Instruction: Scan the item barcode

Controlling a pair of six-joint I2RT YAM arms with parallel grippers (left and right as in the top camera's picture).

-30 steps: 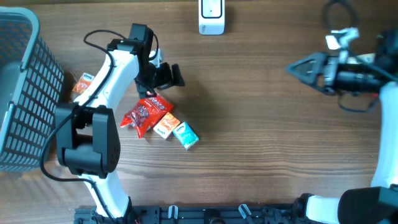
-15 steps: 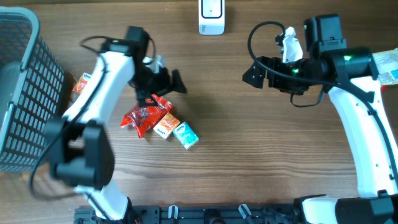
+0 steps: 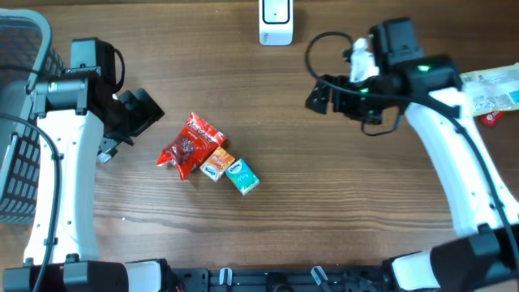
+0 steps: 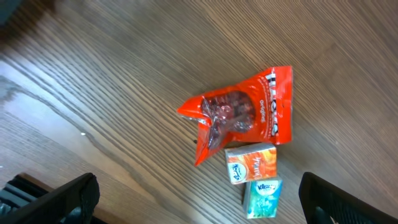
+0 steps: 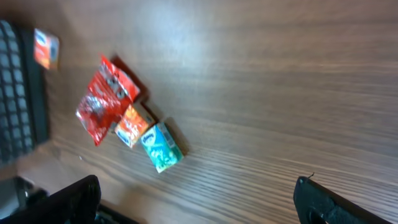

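The red snack bag point(image 3: 190, 144) lies left of centre on the table point(image 3: 340, 219), touching an orange box point(image 3: 217, 164) beside a teal box point(image 3: 242, 176). Its white lettering and the boxes' logos are clear enough to read in the left wrist view. The left gripper point(image 3: 134, 115) and right gripper point(image 3: 320, 96) hang spread and empty. A pale packet point(image 3: 491, 91) is cut off at the right edge.

overhead: straight down on table point(image 3: 324, 203) | wrists: angled down from afar | shared: red bag point(image 3: 192, 144)
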